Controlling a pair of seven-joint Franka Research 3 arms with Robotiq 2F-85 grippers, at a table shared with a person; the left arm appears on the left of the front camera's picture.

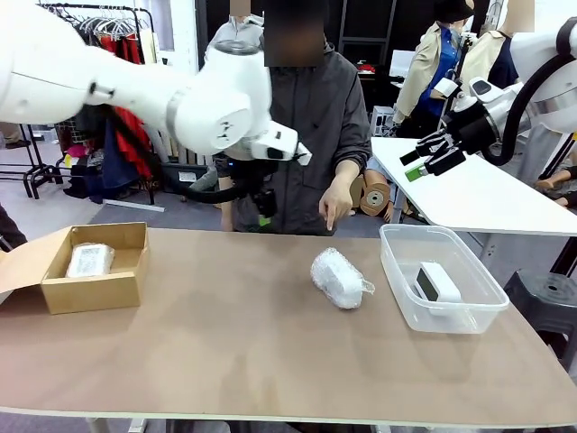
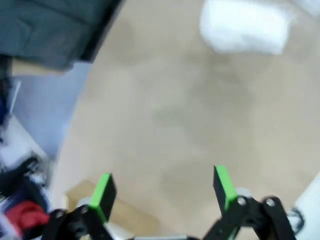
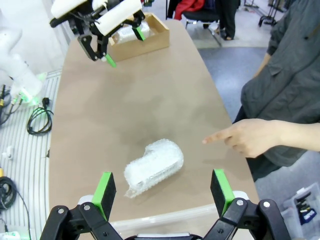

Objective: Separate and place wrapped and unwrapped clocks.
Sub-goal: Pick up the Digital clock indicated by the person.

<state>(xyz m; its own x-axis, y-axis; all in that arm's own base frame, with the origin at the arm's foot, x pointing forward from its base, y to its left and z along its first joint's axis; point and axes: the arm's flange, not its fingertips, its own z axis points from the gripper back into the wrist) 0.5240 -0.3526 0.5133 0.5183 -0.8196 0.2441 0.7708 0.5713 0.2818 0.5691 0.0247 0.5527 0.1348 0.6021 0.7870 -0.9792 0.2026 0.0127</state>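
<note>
Whitish translucent wrapped clock (image 1: 339,278) mid-frame, same-coloured second wrapped clock (image 1: 90,260) in brown cardboard box (image 1: 95,296) at left, white bare clock (image 1: 437,282) with dark screen in clear tub (image 1: 393,263) at right, tan table (image 1: 225,343).

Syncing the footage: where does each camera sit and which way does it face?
Front: fixed on the robot's side, facing across the table at the person; both arms, left gripper and right gripper show.
Left wrist: above the table, looking down past the open left gripper; blurred.
Right wrist: at the right end, looking along the table over the open right gripper toward the cardboard box.
Shared: front and right wrist both show the wrapped clock and the person's pointing hand.
</note>
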